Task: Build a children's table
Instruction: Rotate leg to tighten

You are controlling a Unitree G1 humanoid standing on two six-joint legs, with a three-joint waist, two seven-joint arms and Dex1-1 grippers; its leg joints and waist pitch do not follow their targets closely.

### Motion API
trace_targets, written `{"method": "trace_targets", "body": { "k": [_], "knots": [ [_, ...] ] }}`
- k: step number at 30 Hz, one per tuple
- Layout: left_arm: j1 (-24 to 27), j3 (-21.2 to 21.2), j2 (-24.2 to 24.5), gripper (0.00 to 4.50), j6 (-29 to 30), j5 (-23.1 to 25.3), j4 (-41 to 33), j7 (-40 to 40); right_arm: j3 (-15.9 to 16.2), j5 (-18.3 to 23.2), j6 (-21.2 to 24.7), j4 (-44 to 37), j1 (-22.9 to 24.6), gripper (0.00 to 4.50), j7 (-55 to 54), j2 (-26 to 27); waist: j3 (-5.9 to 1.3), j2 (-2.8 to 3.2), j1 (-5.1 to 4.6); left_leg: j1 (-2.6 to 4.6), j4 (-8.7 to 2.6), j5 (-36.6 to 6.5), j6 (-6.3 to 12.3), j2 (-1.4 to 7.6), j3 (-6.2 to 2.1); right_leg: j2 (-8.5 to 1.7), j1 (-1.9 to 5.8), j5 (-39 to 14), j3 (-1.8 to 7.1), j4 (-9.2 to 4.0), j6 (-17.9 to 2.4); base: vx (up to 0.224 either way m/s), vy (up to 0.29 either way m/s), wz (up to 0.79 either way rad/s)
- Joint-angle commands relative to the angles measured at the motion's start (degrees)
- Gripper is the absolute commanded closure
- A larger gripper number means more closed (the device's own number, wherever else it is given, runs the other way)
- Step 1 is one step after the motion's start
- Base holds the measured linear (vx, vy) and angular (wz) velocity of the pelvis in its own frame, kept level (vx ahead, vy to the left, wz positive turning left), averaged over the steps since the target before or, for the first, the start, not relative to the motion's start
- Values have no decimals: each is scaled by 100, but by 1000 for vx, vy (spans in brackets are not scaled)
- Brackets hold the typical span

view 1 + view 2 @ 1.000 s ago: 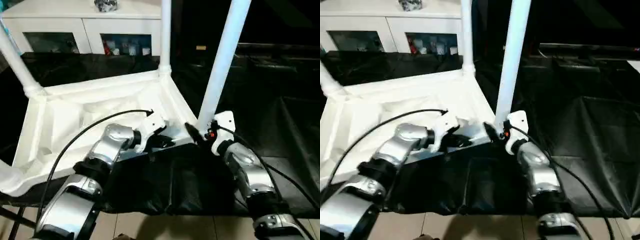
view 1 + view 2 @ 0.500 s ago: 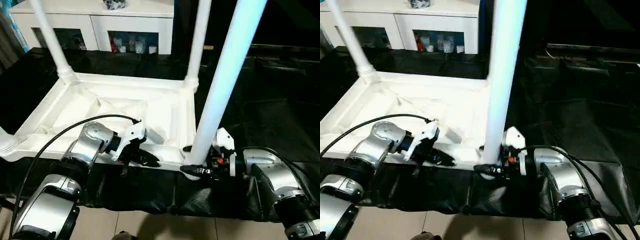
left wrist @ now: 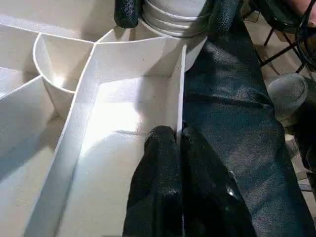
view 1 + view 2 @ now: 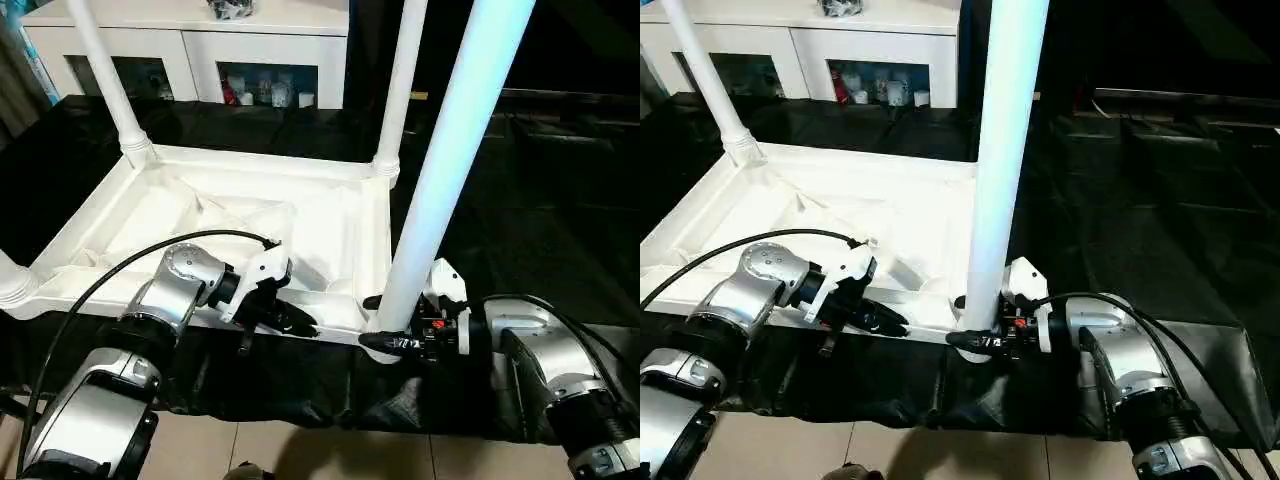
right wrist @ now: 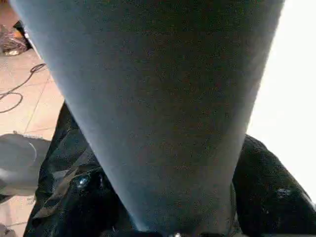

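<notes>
The children's table lies upside down on the black-sheeted work table (image 4: 530, 210), ribbed underside (image 4: 250, 215) facing up. Its white legs stand up from the corner sockets: the near right leg (image 4: 440, 170), the far right one (image 4: 405, 80) and the far left one (image 4: 105, 75). My left gripper (image 3: 178, 143) is shut on the thin near rim wall (image 3: 177, 89) of the tabletop, left of the near right socket. My right gripper (image 4: 376, 322) sits at the base of the near right leg, one black finger (image 5: 84, 197) on each side, pressed against it.
A white glass-door cabinet (image 4: 190, 40) stands behind the work table. The tabletop's near rim lies close to the work table's front edge, with tiled floor (image 4: 300, 450) below. A black cable (image 4: 120, 275) loops over my left forearm.
The camera has shifted, so the whole picture moved. My right gripper's fingers have closed around the near right leg's base. The left gripper keeps its hold on the rim.
</notes>
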Motion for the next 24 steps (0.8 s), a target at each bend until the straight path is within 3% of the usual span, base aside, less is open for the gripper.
{"method": "trace_targets", "body": {
  "k": [1,3,7,8,9,15,17,18,20,24],
  "knots": [
    [17,32,-185,450,50,-154,-8,107,-59,-11,7,-12,-3,188,-510,248,-336,-86,-11,149,-378,-869,389,143,-50,-221,213,-180,79,-334,-1532,0,0,0],
    [19,48,-227,450,72,-127,2,269,-185,-72,-50,78,-19,188,-897,352,-327,-94,-51,144,-393,-959,294,133,-55,-220,212,-326,81,-350,-1520,0,0,0],
    [-69,181,-643,450,362,30,130,1458,-690,-473,-307,539,-68,189,-2830,833,-317,-103,-129,159,-406,-1073,150,119,-58,-228,194,-562,103,-392,-1433,0,0,0],
    [-69,181,-643,450,362,30,130,1458,-690,-473,-307,539,-68,189,-2830,833,-316,-108,-134,169,-408,-1052,100,114,-60,-218,196,-586,105,-398,-1407,0,0,0],
    [-65,173,-826,450,453,73,109,1764,-872,-568,-286,674,-101,189,-3555,1048,-325,-115,-138,157,-404,-990,115,109,-64,-223,212,-544,110,-391,-1376,0,0,0],
    [-180,221,-1517,450,659,271,273,3162,-1092,-872,-109,1139,-257,189,-5395,1741,-309,-85,-172,186,-427,-1096,86,98,-63,-207,189,-759,111,-447,-1242,0,0,0],
    [-206,253,-1633,450,728,251,299,3347,-1107,-886,-170,1254,-322,189,-5577,1887,-300,-81,-176,176,-449,-1234,78,90,-77,-212,203,-957,106,-477,-1146,0,0,0],
    [-227,248,-1677,450,734,269,325,3435,-1030,-975,-292,1269,-344,189,-5621,1951,-309,-43,-175,184,-446,-1256,63,96,-79,-218,195,-948,111,-473,-1128,0,0,0],
    [-248,258,-1718,450,730,326,345,3556,-964,-1026,-491,1252,-372,133,-5631,2051,-302,-63,-180,177,-450,-1274,61,84,-76,-203,194,-942,110,-493,-1079,0,0,0],
    [-226,280,-1604,450,644,297,290,3338,-1009,-805,-540,1152,-381,98,-5194,1993,-304,-60,-175,164,-459,-1298,118,91,-89,-210,207,-937,106,-488,-1040,0,0,0]
  ]
}}
